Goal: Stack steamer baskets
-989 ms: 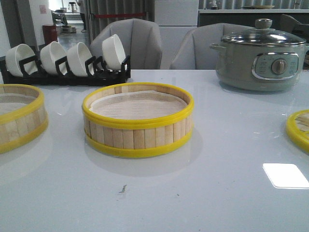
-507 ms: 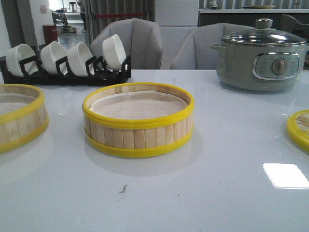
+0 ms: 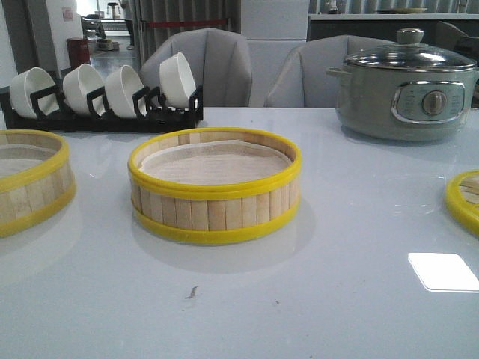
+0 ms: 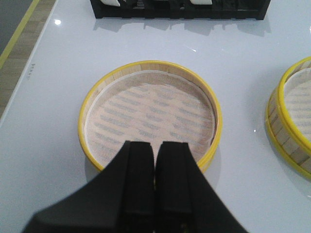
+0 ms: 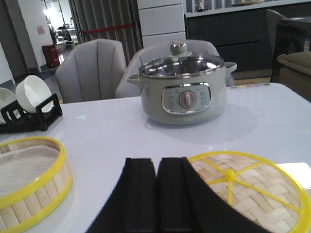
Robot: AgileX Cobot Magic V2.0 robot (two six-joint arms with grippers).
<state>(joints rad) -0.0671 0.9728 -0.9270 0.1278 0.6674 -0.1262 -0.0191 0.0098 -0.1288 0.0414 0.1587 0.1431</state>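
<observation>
One steamer basket, bamboo slats with yellow rims and a paper liner, stands in the middle of the white table. A second basket sits at the left edge; in the left wrist view it is this basket that lies just beyond my left gripper, which is shut and empty above its near rim. The middle basket shows at that view's side. The woven lid with a yellow knob lies at the right edge. My right gripper is shut and empty beside the lid. Neither gripper shows in the front view.
A grey-green electric pot with a glass lid stands at the back right. A black rack with white bowls runs along the back left. Grey chairs stand behind the table. The table's left edge is close to the left basket.
</observation>
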